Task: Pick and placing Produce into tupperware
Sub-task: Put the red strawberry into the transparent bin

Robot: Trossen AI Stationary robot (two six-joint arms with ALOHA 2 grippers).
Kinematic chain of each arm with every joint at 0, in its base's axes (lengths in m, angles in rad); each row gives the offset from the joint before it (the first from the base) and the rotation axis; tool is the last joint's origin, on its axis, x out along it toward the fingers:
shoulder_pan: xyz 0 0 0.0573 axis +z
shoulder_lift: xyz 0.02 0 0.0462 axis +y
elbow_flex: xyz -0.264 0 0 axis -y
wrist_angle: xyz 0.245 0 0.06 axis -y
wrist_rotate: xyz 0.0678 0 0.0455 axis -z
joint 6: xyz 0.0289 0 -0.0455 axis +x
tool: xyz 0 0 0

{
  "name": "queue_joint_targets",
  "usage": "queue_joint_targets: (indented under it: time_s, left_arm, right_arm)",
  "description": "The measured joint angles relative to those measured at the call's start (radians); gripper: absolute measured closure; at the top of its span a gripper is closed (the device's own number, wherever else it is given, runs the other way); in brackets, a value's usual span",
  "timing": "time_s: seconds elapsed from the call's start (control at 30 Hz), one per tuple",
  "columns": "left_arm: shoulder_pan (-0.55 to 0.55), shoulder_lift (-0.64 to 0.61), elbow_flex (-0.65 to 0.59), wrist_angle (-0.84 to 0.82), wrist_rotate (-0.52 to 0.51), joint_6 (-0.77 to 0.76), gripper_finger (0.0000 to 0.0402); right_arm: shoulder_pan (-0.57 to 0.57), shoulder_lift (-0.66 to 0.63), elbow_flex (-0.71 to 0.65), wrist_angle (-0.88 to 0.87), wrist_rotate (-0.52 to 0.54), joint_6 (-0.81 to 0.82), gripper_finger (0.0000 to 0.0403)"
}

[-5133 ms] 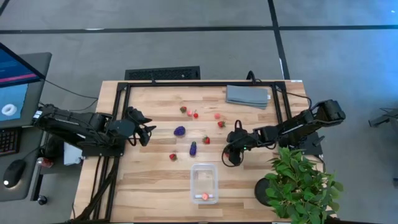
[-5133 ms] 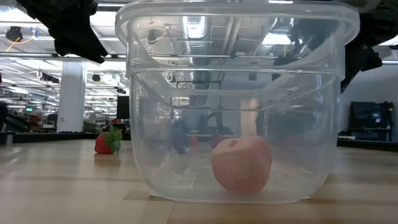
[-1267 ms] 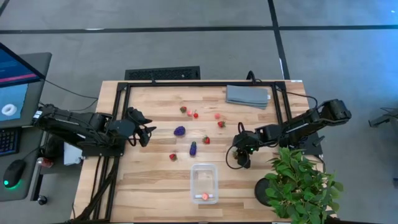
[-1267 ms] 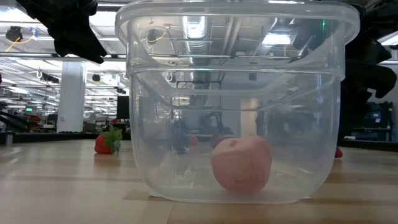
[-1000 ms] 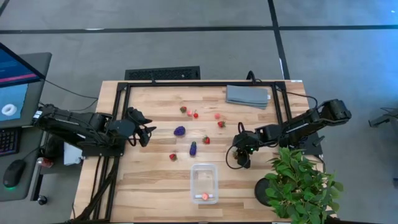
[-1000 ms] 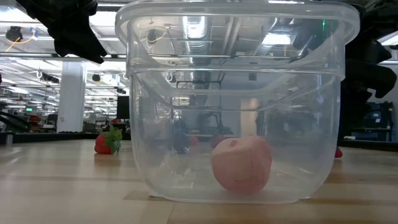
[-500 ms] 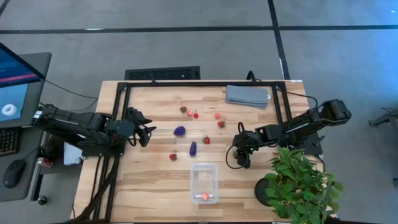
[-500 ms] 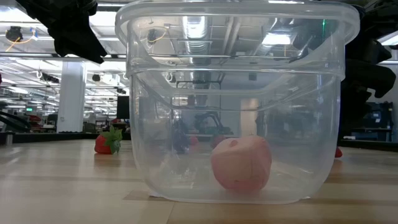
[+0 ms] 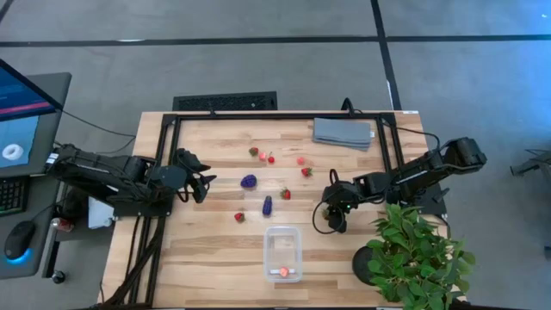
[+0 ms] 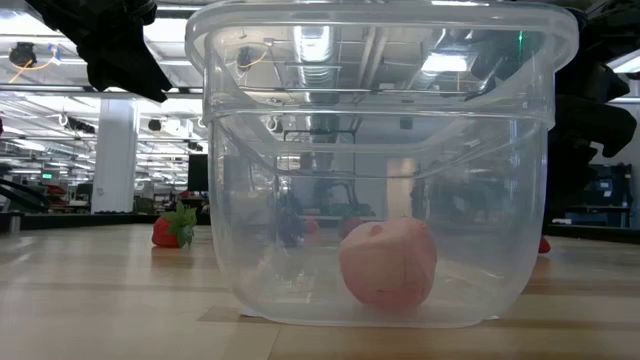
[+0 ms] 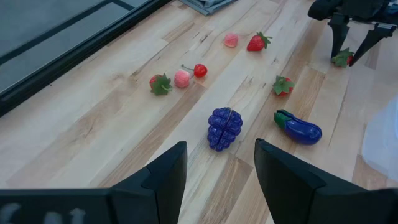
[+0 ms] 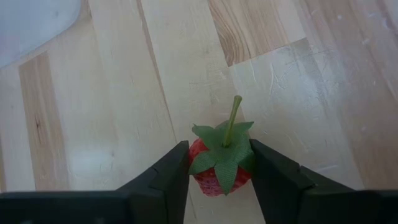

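My right jaws point(image 12: 217, 168) pinch a small red green-leafed strawberry point(image 12: 221, 163) on the wooden worktop point(image 12: 93, 124), ready for lifting; my left jaws point(image 11: 217, 168) wait part-open, empty.

No readable words, labels, brands or numbers show on anything in these views.

grey floor point(image 9: 258, 69); wooden table point(image 9: 215, 258), monitor point(image 9: 21, 103)

I work in a lab: concrete floor, monitor point(image 9: 21, 103) at the frame's left, ceiling strip lights point(image 10: 60, 45) over rows of benches.
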Motion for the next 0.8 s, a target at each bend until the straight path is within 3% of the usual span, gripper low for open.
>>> queue_joint_targets:
  time_s: [0.8]
  left_arm:
    - [0.000,0.000,0.000,0.000,0.000,0.000,0.0225]
  right_arm:
    - [0.000,0.000,0.000,0.000,-0.001,0.000,0.0223]
